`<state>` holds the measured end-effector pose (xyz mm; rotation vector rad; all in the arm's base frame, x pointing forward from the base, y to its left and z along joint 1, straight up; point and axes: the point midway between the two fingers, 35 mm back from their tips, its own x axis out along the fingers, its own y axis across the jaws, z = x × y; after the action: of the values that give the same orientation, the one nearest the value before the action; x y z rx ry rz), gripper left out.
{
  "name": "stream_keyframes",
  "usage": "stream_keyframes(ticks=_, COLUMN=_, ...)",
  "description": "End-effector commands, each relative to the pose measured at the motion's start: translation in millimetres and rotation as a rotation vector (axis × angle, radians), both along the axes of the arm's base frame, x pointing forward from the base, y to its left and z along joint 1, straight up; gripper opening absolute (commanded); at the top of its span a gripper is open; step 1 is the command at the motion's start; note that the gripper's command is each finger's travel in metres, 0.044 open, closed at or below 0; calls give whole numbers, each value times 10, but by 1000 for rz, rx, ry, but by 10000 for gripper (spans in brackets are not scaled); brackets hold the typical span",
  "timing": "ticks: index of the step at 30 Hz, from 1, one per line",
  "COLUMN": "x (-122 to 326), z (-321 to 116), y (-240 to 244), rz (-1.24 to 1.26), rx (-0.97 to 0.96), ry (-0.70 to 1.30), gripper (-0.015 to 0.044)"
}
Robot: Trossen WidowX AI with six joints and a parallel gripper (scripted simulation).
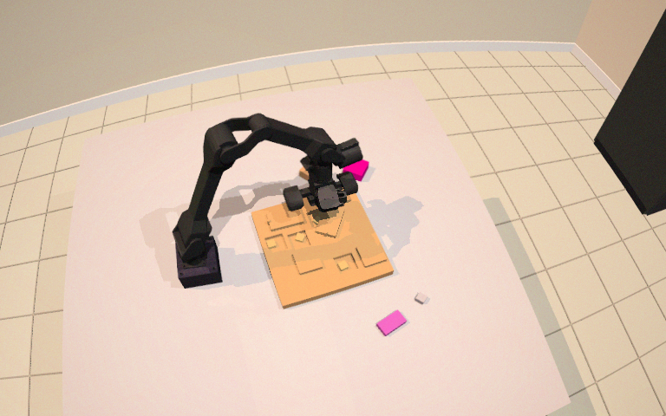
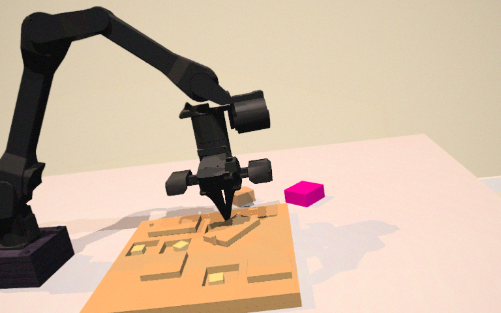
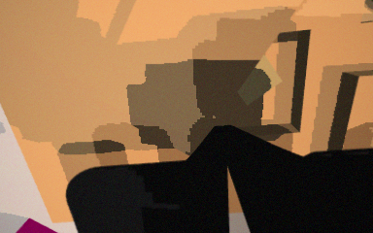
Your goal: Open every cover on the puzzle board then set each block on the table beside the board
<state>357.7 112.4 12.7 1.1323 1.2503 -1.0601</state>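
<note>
The orange puzzle board (image 1: 299, 292) (image 2: 121, 295) has several covers. The swivelling cover (image 1: 332, 226) (image 2: 233, 231) stands turned at an angle, with part of its well uncovered and a yellow block (image 3: 273, 78) inside. Three other yellow blocks sit in open wells: one at left (image 1: 271, 243) (image 2: 138, 249), one beside it (image 1: 300, 237) (image 2: 180, 244), one near the front (image 1: 342, 265) (image 2: 216, 278). Other covers are the back-left cover (image 1: 286, 219) (image 2: 176, 225), front-left cover (image 1: 308, 263) (image 2: 162, 268) and right cover (image 2: 269, 271). My gripper (image 2: 226, 219) (image 3: 222, 134) is shut and empty, its tips low beside the turned cover's back edge.
A magenta block (image 1: 355, 169) (image 2: 304, 193) and a tan block (image 1: 304, 172) (image 2: 243, 196) stand behind the board. A flat pink block (image 1: 391, 322) and a small pale cube (image 1: 421, 297) lie off its front-right corner. The arm's base is to the left.
</note>
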Motion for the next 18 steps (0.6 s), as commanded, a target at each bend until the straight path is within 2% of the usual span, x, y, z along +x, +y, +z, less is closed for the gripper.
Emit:
stream_keyframes(ticks=1, x=54, z=-32, y=-10, rz=4, rx=-7, ry=8, gripper=0)
stream_keyframes(ticks=18, x=238, z=-22, y=-52, rz=4, rx=-7, ry=7, gripper=0)
